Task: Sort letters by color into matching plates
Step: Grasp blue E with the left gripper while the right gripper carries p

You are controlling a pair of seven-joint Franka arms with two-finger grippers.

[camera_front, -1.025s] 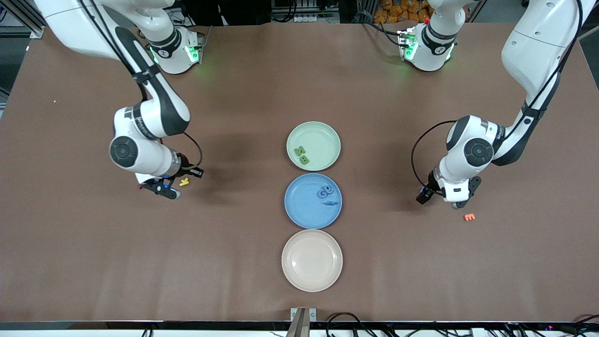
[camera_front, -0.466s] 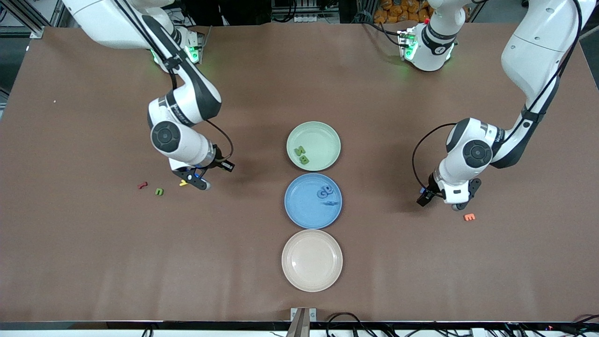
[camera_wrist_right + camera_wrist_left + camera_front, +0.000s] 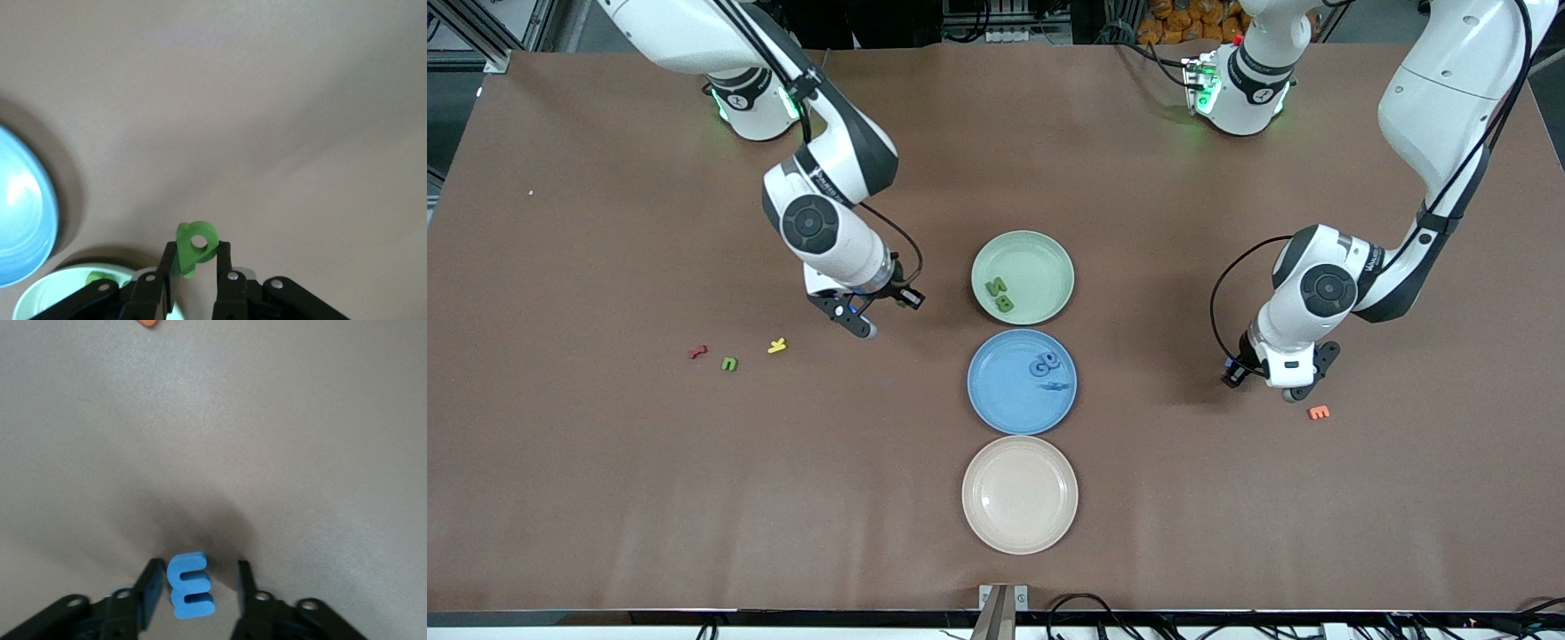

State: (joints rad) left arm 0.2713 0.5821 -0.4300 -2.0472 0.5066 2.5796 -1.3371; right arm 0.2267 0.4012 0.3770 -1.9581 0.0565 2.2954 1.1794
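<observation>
My right gripper (image 3: 861, 325) is shut on a green letter (image 3: 197, 241) and hangs over bare table, between the loose letters and the pale green plate (image 3: 1049, 258). That plate holds two green letters (image 3: 1000, 295). The blue plate (image 3: 1005, 400) beside it holds blue letters (image 3: 1045, 364). My left gripper (image 3: 1264, 386) is down at the table toward the left arm's end. Its jaws stand either side of a blue letter E (image 3: 190, 587); one finger touches it, the other is a little apart. Another green letter (image 3: 730, 364) lies on the table toward the right arm's end.
A cream plate (image 3: 1020, 494) sits nearest the front camera, in line with the other two. An orange letter (image 3: 1319, 412) lies close to my left gripper. A red letter (image 3: 698, 352) and a yellow letter (image 3: 777, 346) lie beside the loose green one.
My right arm has carried the green letter from over the loose letters toward the plates. The left gripper's jaws have narrowed around the blue E.
</observation>
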